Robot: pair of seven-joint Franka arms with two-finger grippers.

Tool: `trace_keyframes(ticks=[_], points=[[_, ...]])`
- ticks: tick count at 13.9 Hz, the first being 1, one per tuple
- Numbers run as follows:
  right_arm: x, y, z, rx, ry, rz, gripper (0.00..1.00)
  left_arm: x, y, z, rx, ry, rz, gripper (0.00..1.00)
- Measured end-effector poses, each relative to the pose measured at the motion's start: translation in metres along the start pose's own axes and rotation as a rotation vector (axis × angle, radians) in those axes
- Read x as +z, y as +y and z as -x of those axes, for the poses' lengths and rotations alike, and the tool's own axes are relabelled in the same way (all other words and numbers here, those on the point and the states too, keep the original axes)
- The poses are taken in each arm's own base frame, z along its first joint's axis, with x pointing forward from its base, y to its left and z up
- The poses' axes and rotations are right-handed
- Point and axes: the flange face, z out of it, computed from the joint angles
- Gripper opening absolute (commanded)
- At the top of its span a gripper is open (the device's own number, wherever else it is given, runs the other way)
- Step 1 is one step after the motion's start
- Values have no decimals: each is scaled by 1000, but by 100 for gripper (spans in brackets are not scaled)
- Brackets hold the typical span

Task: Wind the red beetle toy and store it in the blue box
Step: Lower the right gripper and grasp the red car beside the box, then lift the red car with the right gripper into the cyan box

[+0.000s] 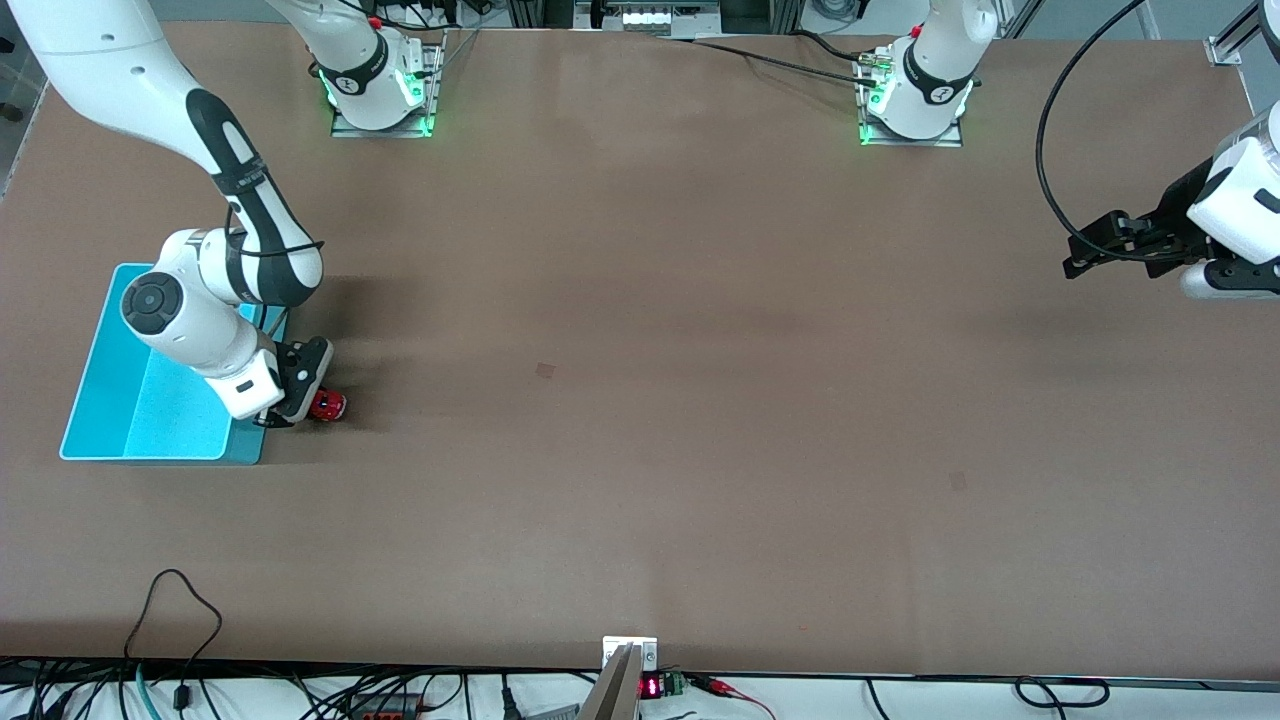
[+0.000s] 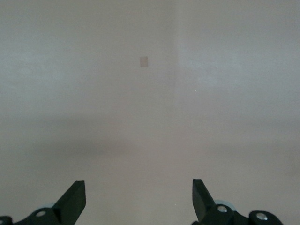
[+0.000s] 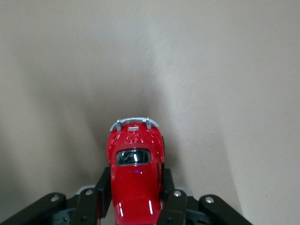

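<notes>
We have the right claw clamped on the red beetle toy, a finger pressed against each flank, the car's bumper pointing away from the wrist. The toy hangs a little above the worktop, just beside the blue box, whose open bin lies under the right arm's wrist. We judge this to be the storing step: the car is gripped off the surface, on its way to the blue box. The next move calls for carrying the toy over the near wall of the box and releasing it inside. Our left claw waits with fingers spread wide and nothing between them, over bare brown worktop at the left arm's end, well apart from the toy.
</notes>
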Motion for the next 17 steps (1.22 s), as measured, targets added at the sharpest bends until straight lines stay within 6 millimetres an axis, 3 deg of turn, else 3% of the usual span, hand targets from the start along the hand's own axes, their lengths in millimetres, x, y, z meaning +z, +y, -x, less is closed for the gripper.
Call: trace_keyframes(ticks=[2, 4, 5, 7, 10, 13, 17], points=[[-48, 2, -25, 184, -18, -30, 0, 0, -1, 0, -1, -1, 0, 100], [-98, 7, -28, 359, -49, -57, 0, 0, 0, 0, 0, -1, 0, 100], [-116, 11, -16, 481, -71, -63, 0, 0, 0, 0, 1, -1, 0, 100], [-127, 27, 40, 721, -114, -54, 0, 0, 1, 0, 1, -1, 0, 100], [-112, 45, 129, 936, -170, -47, 0, 0, 1, 0, 1, -1, 0, 100], [-86, 54, 164, 1049, -186, -7, 0, 0, 0, 0, -1, -1, 0, 100], [-30, 52, 194, 1133, -246, -21, 0, 0, -1, 1, -1, -5, 0, 100]])
